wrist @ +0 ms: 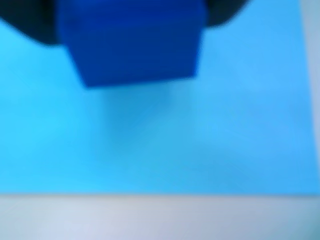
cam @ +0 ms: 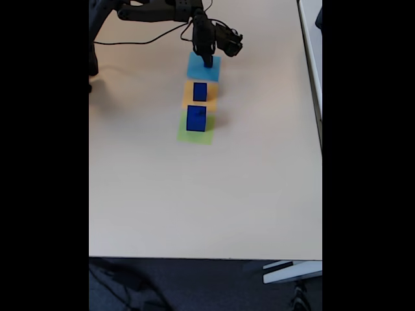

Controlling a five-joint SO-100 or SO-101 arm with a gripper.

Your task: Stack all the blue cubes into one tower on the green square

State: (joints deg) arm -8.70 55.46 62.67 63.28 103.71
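Observation:
In the blurred wrist view a dark blue cube (wrist: 132,42) sits at the top edge over the flat light-blue square (wrist: 160,140). My gripper (wrist: 131,25) shows as dark finger shapes pressed against both sides of it. In the fixed view the gripper (cam: 207,63) points down onto the light-blue square (cam: 198,70) at the far end of the row. A second blue cube (cam: 200,91) stands on the orange square (cam: 189,97). A larger blue cube (cam: 196,118) stands on the green square (cam: 194,135), nearest the camera.
The arm (cam: 162,11) reaches in from the top left of the beige table (cam: 207,194), with a cable (cam: 130,42) trailing beside it. The table's right edge (cam: 320,129) and front edge bound the surface.

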